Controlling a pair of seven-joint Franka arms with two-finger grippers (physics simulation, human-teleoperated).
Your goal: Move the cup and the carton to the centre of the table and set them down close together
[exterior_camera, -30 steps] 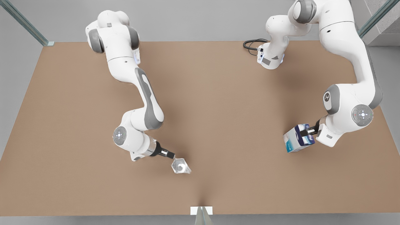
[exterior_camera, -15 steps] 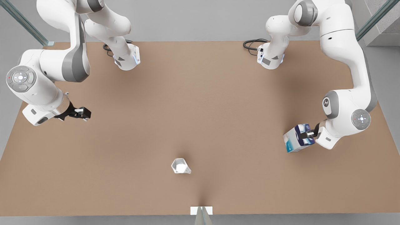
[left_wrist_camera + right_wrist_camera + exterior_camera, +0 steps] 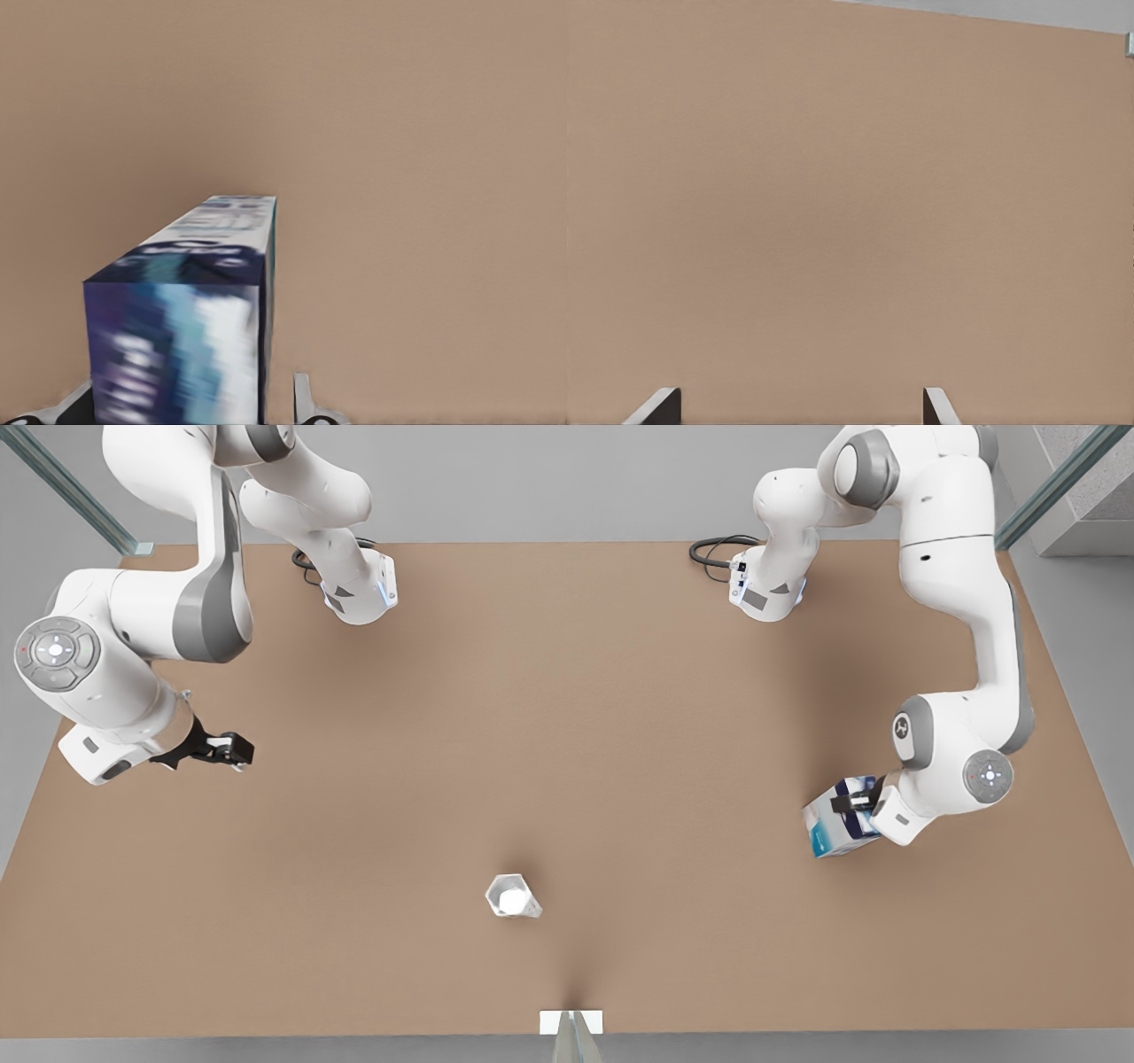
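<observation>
While right gripper [image 3: 232, 749] waits, left gripper [image 3: 852, 802] seemingly straddles carton [image 3: 833, 828].

Plain grey floor [image 3: 549, 487] lies beyond the table's far edge, and more grey runs down both sides. A glassy teal rail [image 3: 66, 487] slants in at the far left corner, another rail [image 3: 1050, 487] at the far right. A small white bracket [image 3: 571, 1021] sits at the near edge's middle. Soft, even light, faint shadows.

I count one cup [image 3: 513, 896], one carton [image 3: 837, 831], one table [image 3: 567, 717], and my two grippers: left [image 3: 852, 803], right [image 3: 232, 749].
</observation>
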